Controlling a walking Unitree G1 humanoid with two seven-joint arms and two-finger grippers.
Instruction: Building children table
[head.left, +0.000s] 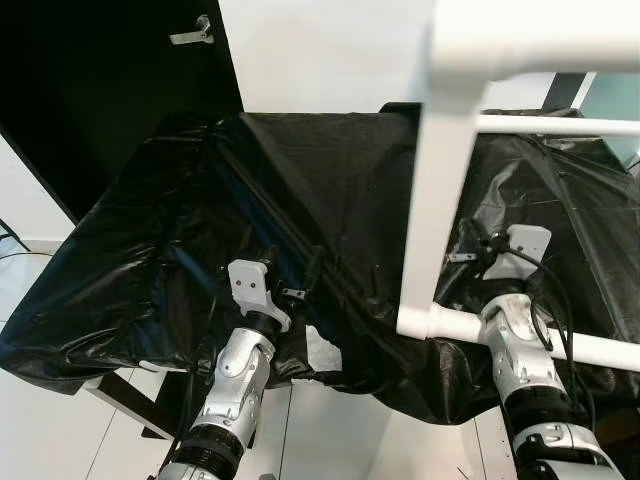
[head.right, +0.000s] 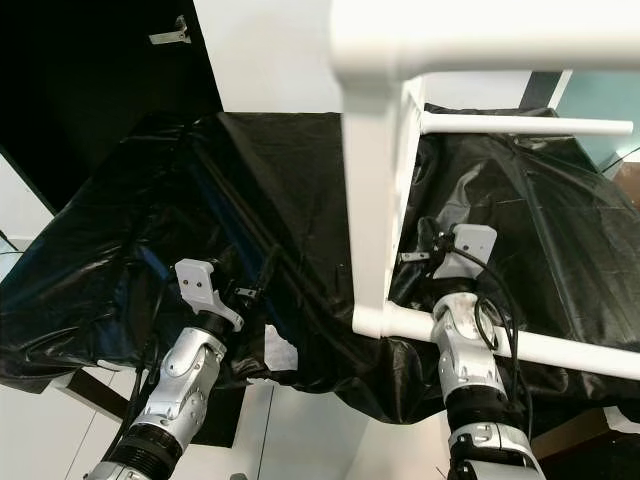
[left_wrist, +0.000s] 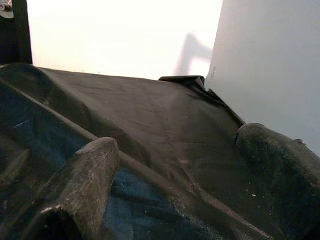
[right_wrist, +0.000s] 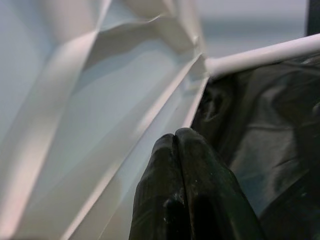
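**Both grippers low on the black sheet beside the white table**

You are looking down at a white table standing on a work surface draped in black plastic sheet (head.left: 330, 170). The tabletop, stood on its edge, rises through the middle of the head views, and a round table leg runs off to your right from its lower joint, passing under your right arm.

Your right gripper (right_wrist: 176, 137) has its two black fingers pressed flat together, tip to tip, with nothing between them. They point at the white tabletop's surface, close to it; contact cannot be told.

Your left gripper (left_wrist: 175, 165) is spread wide, its fingers (left_wrist: 85, 185) well apart and lying low over the black sheet, holding nothing, left of the tabletop.
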